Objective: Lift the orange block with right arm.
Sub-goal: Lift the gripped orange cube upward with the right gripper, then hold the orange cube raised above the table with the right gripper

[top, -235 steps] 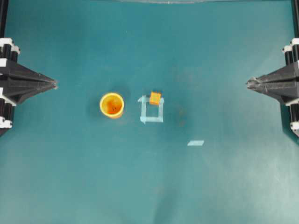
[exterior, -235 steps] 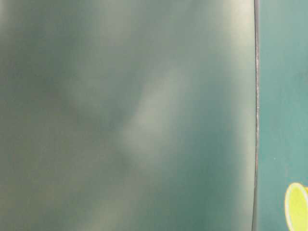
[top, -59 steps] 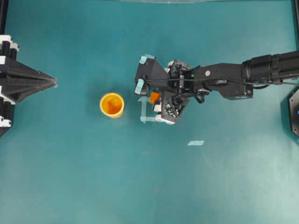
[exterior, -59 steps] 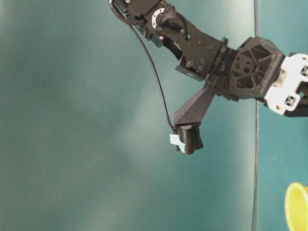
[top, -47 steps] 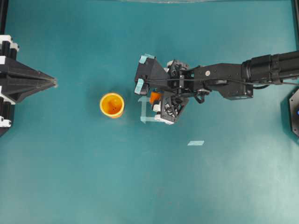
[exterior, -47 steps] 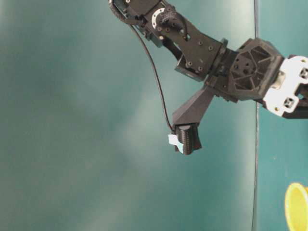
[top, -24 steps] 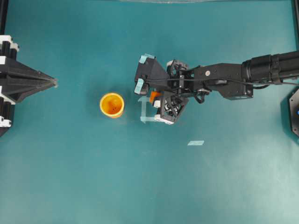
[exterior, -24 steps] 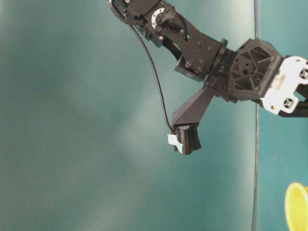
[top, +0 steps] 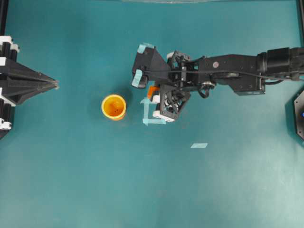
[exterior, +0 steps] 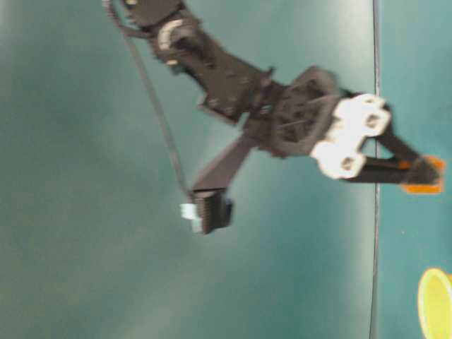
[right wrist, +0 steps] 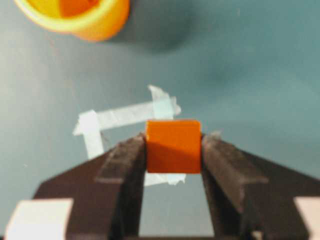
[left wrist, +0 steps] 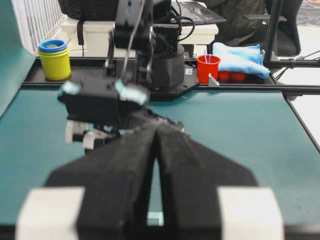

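Orange shows between the black jaws in the overhead view: the orange block (top: pixel 152 90) is pinched by the right gripper (top: pixel 153 93), and compared with half a second ago the right arm (top: pixel 232 71) has drawn up and shifted, carrying the block up over the corner of the pale tape square (top: pixel 154 113), which still lies partly covered beside the orange-yellow cup (top: pixel 114 107). The left gripper (top: pixel 47 84) sits parked at the edge with its jaws pressed together, well apart from everything. At table level the block (exterior: pixel 422 185) is blurred at the fingertips, clear of the cup's rim (exterior: pixel 434 304). From the right wrist, both pads press the cube's (right wrist: pixel 173 145) sides, with tape (right wrist: pixel 125 117) and teal mat (right wrist: pixel 250 60) below it. The lift looks under way; nothing stands above it.
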Robot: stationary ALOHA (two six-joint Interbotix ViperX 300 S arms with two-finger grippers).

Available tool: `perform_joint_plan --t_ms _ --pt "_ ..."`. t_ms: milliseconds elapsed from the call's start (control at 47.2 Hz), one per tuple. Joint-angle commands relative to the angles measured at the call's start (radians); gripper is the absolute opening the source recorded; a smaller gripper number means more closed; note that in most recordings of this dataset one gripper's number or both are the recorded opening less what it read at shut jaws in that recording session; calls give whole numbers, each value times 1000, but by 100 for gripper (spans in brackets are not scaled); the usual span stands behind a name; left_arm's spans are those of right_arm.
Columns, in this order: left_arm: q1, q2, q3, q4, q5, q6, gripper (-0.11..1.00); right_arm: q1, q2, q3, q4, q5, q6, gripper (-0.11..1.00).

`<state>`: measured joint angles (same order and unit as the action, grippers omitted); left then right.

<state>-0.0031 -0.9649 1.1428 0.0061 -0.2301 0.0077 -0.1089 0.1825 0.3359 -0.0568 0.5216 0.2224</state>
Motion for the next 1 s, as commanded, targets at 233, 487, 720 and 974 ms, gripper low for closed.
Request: perform_joint_plan --t_ms 233,487,720,974 --pt "2 8 -29 3 -5 2 0 0 -78 -132 2 158 0 40" --pt "2 8 -29 3 -3 2 0 2 -106 -175 2 242 0 40" --pt "2 8 -29 3 -3 2 0 2 -132 -186 0 267 0 40" --pt "2 8 -31 3 -3 2 0 2 -135 -186 2 267 0 40"
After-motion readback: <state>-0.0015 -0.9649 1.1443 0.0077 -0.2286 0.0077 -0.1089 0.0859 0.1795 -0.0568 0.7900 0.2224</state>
